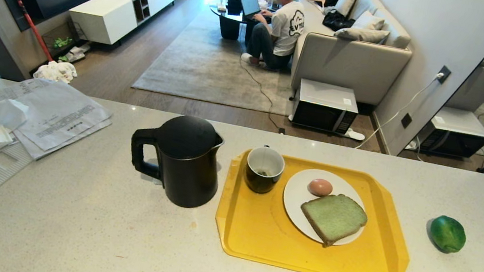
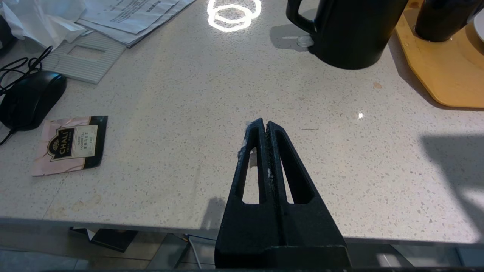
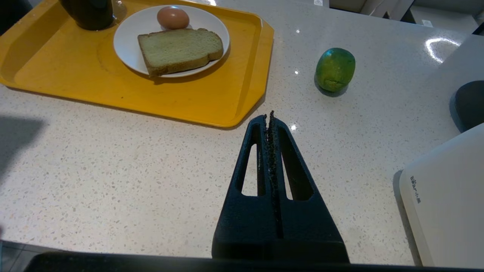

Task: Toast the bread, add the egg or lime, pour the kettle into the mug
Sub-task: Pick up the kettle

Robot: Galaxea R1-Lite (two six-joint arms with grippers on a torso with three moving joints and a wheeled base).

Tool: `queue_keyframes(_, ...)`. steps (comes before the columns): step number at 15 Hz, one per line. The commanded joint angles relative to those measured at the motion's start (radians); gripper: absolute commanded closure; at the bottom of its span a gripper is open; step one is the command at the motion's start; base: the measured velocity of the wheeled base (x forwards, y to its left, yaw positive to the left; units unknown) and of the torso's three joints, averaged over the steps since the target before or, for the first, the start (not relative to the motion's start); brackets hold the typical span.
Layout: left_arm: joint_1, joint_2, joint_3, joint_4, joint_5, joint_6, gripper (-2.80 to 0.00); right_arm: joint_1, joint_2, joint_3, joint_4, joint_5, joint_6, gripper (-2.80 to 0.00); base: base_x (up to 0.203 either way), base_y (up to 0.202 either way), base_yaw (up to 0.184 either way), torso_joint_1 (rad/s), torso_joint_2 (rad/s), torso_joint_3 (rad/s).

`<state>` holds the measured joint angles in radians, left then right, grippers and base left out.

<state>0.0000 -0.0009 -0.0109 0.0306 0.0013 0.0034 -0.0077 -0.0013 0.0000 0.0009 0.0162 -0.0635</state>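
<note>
bread (image 1: pixel 334 218) on white plate (image 1: pixel 297 197), soft and light, pinch by crust edges; egg (image 1: pixel 320 187) fragile; left gripper (image 2: pixel 266 124), right gripper (image 3: pixel 270 115) both closed, empty

Dark wood floor, grey rug (image 1: pixel 214 67) upper centre. Beige sofa (image 1: pixel 355 52) upper right, person (image 1: pixel 280 26) seated against it. White low cabinet (image 1: pixel 119 9) upper left. Microwave (image 1: pixel 325 106) on floor.

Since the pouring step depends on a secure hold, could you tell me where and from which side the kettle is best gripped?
Probably by the loop handle, coming from the robot's left. The kettle stands upright on the counter with that handle sticking out leftward, away from the yellow tray and mug; its body looks too wide to clamp.
</note>
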Motion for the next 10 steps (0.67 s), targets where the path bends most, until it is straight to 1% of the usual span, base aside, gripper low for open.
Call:
queue_keyframes(1, 0.0, 0.001, 0.0, 0.0, 0.0, 0.0, 0.0, 0.0, 0.001, 0.002, 0.001, 0.001, -0.001, 0.0, 0.0, 0.0, 0.0, 0.0, 0.0, 0.0)
queue_keyframes(10, -0.001, 0.001, 0.0, 0.0, 0.0, 0.006, 0.0, 0.0, 0.001, 0.002, 0.001, 0.001, -0.001, 0.0, 0.0, 0.0, 0.0, 0.0, 0.0, 0.0)
